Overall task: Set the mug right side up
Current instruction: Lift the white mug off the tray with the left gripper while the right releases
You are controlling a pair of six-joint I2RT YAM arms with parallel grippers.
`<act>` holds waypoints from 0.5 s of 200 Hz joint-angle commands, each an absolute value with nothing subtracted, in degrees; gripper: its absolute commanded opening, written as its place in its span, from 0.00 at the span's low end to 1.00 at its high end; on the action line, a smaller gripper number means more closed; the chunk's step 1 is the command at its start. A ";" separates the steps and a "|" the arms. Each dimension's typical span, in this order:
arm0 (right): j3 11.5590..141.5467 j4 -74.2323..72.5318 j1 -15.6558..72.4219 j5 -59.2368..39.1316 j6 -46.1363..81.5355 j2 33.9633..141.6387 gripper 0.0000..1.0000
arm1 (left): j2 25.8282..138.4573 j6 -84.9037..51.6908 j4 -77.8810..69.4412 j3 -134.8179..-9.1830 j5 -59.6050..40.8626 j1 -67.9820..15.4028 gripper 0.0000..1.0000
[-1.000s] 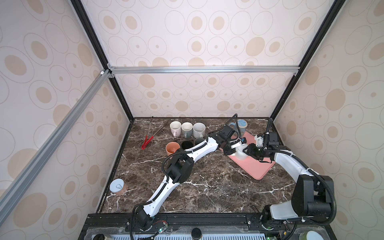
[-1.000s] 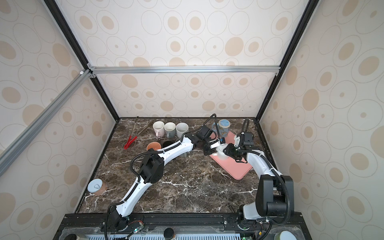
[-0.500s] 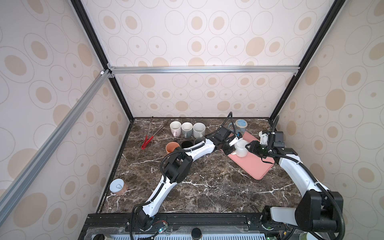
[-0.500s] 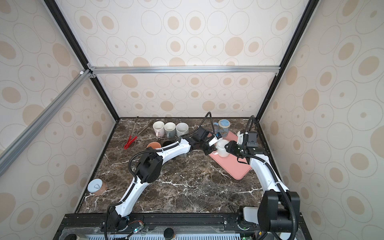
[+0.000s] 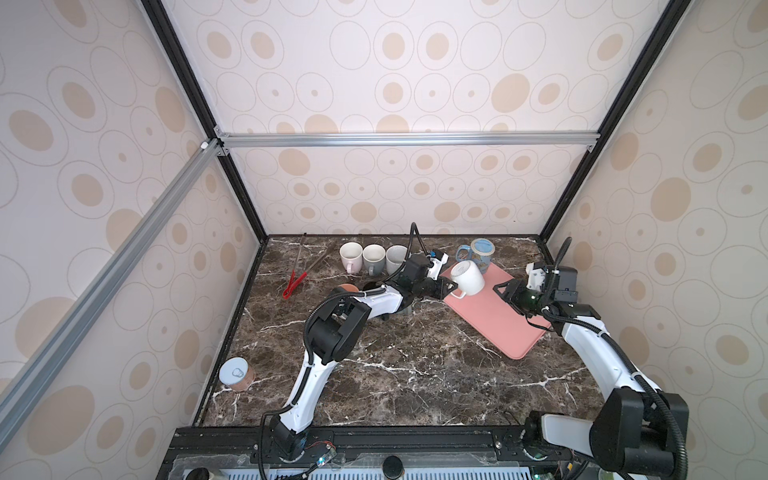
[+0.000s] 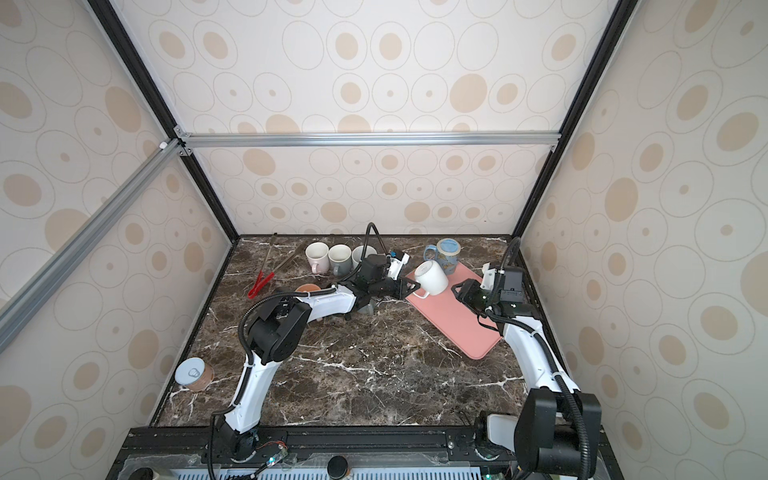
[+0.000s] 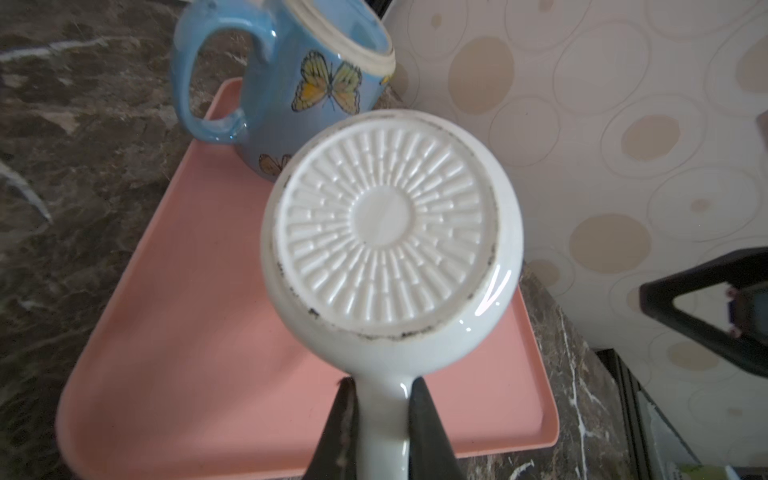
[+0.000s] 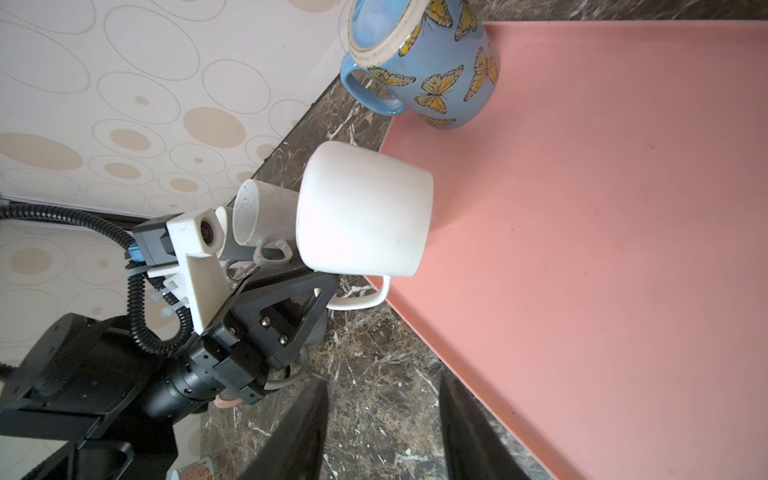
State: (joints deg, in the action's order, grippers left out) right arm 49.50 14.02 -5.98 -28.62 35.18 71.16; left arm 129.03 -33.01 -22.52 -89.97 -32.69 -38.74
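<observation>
Marble table (image 5: pixel 395 374) underneath: the left gripper (image 5: pixel 451 289), clamped on the handle, holds the white mug (image 5: pixel 470 279) in the air over the pink tray (image 5: pixel 498 332)'s left corner. Its base faces back toward that gripper and its mouth tilts down at the tray. The right gripper (image 5: pixel 505 291) hangs near, jaws apart, touching nothing.

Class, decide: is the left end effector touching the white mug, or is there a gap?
Touching. In the left wrist view, the left end effector grips the white mug by its handle, both fingers pressed against it with no gap.
</observation>
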 commanded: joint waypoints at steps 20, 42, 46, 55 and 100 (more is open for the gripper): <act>48.20 8.99 -6.15 -32.75 39.57 68.32 0.46 | 120.70 -42.76 -42.01 -89.56 -35.84 -38.79 0.00; 47.19 4.33 -6.15 -33.69 41.07 65.25 0.46 | 118.25 -45.65 -46.81 -86.92 -34.69 -38.77 0.00; 47.08 3.24 -6.13 -33.89 41.34 64.54 0.46 | 117.66 -46.11 -47.78 -86.46 -34.35 -38.71 0.00; 46.70 0.62 -6.07 -34.58 41.96 63.05 0.46 | 116.60 -47.24 -50.09 -85.34 -33.93 -38.72 0.00; 43.45 -16.17 -5.47 -41.10 44.73 58.09 0.38 | 110.11 -48.14 -55.04 -83.28 -33.30 -38.67 0.00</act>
State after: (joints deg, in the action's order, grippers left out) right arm 45.56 -3.79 -5.93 -36.25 42.35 60.14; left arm 116.97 -46.35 -42.70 -82.94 -33.47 -38.61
